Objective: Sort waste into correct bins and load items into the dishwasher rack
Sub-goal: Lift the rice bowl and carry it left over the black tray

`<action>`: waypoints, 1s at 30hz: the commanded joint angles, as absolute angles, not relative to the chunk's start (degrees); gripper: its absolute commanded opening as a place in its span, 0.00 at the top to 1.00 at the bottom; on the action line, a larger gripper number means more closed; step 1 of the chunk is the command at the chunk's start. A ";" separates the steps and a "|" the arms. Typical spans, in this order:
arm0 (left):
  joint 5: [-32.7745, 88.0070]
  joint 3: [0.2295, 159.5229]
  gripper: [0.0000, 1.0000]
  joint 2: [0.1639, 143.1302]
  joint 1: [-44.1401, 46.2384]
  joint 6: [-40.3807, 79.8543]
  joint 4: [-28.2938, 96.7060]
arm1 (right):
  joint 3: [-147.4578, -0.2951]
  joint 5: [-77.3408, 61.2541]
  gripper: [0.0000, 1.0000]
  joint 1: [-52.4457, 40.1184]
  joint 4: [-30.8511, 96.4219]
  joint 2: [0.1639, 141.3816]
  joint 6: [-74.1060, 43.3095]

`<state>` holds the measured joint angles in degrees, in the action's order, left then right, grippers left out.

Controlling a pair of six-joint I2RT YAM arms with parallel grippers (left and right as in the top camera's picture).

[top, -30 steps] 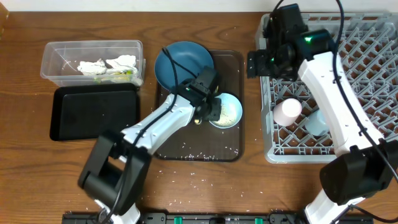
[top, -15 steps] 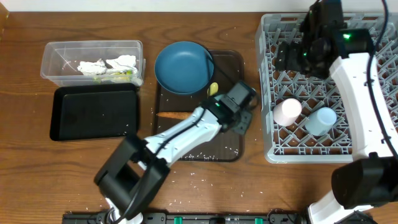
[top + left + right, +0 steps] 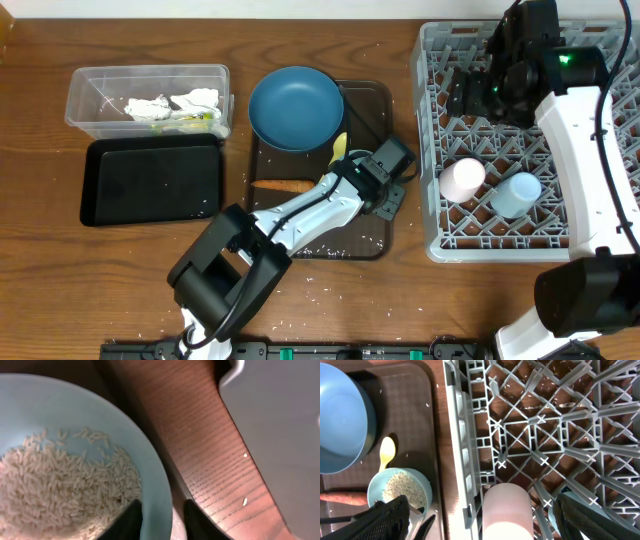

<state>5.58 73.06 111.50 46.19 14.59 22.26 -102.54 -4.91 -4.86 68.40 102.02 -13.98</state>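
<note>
Shifted right, left tool closing on bowl (image 3: 60, 460) rim

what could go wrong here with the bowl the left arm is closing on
1. The left gripper is closing its jaws on the bowl at the rim only, and the bowl is full of rice. A tilt or slip could dump grains over the brown tray and table.
2. The bowl is near the rack. If it goes in unemptied, rice would likely fall through the lattice.
</note>
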 commanded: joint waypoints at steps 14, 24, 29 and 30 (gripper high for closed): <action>4.86 73.54 0.94 103.74 45.58 17.80 25.04 | -103.35 -4.29 0.10 -4.34 68.64 100.82 -12.58; 7.60 73.54 0.94 87.57 35.88 23.49 36.60 | -103.35 -4.32 0.10 -4.34 68.62 100.82 -12.58; 12.93 73.54 0.94 84.09 25.28 22.94 42.00 | -103.35 -4.36 0.10 -4.36 68.62 100.82 -12.60; 14.57 73.54 0.94 83.92 22.98 22.26 42.68 | -103.35 -4.38 0.10 -4.36 68.64 100.82 -12.60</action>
<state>9.76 73.25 84.93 28.03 22.52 41.45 -102.54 -4.86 -4.71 68.53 102.02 -13.17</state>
